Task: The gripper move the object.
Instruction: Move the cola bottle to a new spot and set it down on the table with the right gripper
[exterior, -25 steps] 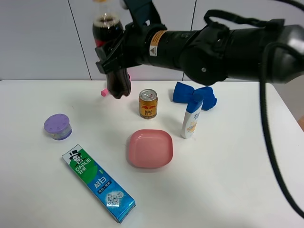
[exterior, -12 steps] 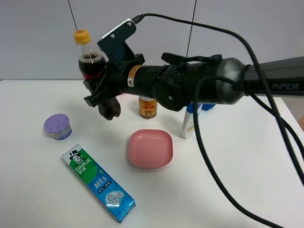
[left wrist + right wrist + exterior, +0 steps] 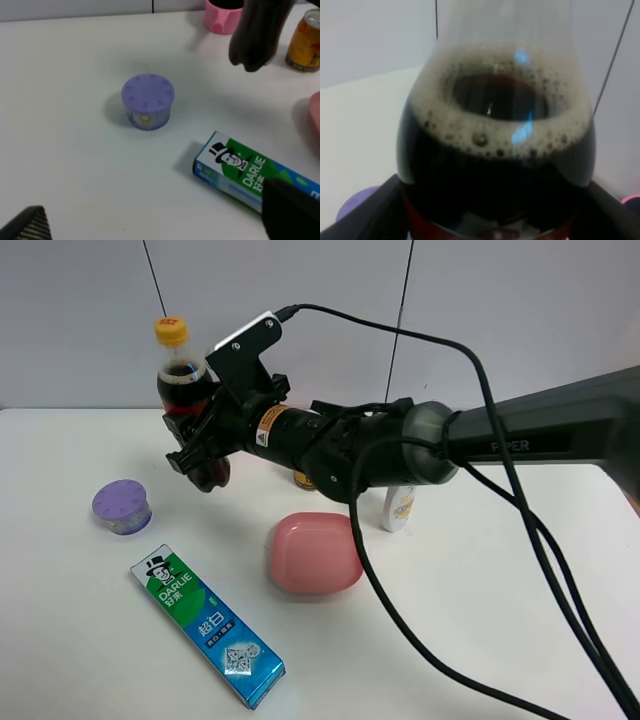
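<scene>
Cola bottle sits clamped in the right gripper: the black claw is closed on the lower body at the red label. The thick dark arm reaches in from the right and passes over the far edge of the pink dish. In the high view the bottle is beyond the dish and to its left. It leans a little, with the yellow cap uppermost and a ring of foam on the dark drink at the shoulder. The right wrist view is almost filled by that foam line and brown drink, with black fingers pressed against the bottle on either side. From the left wrist view the rounded base looks well clear of the white table. A purple tub stands well left of the dish, and a green-and-blue toothpaste box lies flat at the dish's near left, apart from it. A white-blue squeeze bottle stands upright just right of the dish's far corner, partly behind the arm. A gold can stands beyond the dish, near the cola bottle but not touching it. The left gripper is spread wide — its dark fingers show at opposite lower corners of its wrist view, with nothing held between them.
</scene>
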You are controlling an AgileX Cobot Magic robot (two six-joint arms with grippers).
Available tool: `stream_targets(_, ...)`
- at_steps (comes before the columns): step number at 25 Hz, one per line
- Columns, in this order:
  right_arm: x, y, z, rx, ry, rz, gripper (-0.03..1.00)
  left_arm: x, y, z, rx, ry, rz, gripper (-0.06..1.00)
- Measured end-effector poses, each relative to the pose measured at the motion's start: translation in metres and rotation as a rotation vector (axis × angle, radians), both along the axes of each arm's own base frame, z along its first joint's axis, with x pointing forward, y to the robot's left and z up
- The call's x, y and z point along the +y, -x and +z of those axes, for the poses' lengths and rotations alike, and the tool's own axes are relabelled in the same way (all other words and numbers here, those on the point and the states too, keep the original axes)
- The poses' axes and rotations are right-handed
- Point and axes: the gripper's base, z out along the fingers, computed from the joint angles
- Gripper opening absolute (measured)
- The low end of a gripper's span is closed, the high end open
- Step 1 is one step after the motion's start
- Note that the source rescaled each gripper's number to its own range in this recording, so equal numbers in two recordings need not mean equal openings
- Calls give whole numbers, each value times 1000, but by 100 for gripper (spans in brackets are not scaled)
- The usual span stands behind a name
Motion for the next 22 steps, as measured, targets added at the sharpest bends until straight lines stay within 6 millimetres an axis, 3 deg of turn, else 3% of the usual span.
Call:
stream_targets(8,2,-2,-24,62,37,-4,0,0,0,0,0,0,0,100)
stream_targets(14,5,-4,-53,110,72,-2,0,0,0,0,0,0,0,100)
stream_targets(22,8,-5,-61,93,43,2,0,0,0,0,0,0,0,100)
